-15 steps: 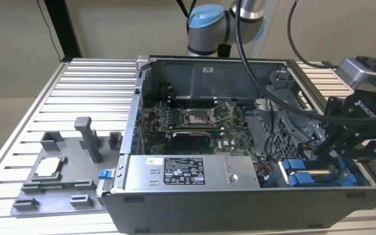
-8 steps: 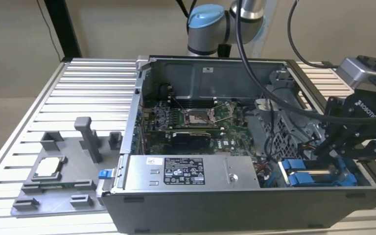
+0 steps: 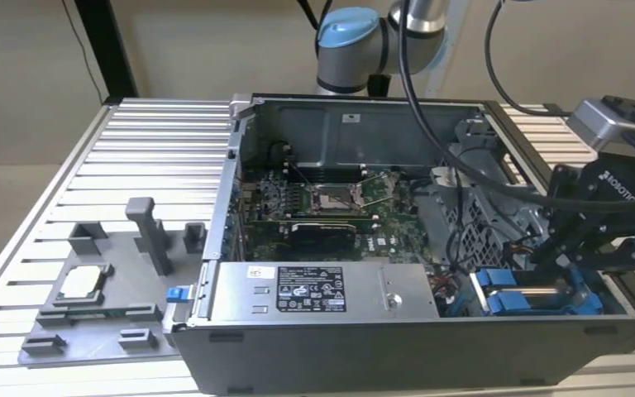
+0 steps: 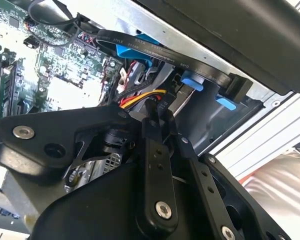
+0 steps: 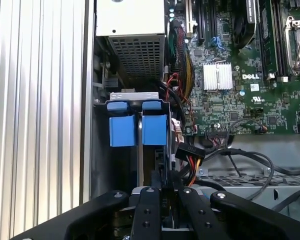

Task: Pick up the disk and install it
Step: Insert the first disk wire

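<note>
Disk (image 5: 138,131): seated edge-up in the drive bay at the computer case's (image 3: 406,364) near corner, its blue bracket tabs seen in both wrist views.
Pincer (image 5: 162,192): lowered over the bay, fingers drawn close together; a grip on the disk cannot be confirmed.
Risk: cables (image 5: 190,160) just beside the bay could be snagged or pinched.
Risk: a tilted disk could jam in the bay.
</note>
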Controlling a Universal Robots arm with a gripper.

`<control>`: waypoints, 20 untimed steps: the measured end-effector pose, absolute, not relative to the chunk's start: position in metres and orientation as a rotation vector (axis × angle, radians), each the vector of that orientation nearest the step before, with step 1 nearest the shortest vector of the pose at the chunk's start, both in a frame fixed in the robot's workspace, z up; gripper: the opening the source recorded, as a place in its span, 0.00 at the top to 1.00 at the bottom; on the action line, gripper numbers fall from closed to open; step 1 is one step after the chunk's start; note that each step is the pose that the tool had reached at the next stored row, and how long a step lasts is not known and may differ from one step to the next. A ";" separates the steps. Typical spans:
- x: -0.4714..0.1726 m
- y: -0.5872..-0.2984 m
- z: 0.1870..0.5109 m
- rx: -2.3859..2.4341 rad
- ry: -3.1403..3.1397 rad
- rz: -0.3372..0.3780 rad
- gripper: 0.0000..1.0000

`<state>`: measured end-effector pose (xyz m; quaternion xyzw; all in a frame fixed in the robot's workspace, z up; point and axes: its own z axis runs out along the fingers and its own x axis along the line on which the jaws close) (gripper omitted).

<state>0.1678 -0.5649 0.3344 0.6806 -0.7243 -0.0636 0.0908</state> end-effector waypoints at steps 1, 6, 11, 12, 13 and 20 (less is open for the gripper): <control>0.168 -0.565 0.334 2.023 -2.152 -0.189 1.00; 0.168 -0.565 0.329 2.022 -2.146 -0.179 1.00; 0.168 -0.565 0.324 2.017 -2.139 -0.165 1.00; 0.168 -0.565 0.323 2.016 -2.139 -0.162 1.00; 0.168 -0.565 0.323 2.016 -2.139 -0.162 1.00; 0.168 -0.565 0.322 2.016 -2.139 -0.163 1.00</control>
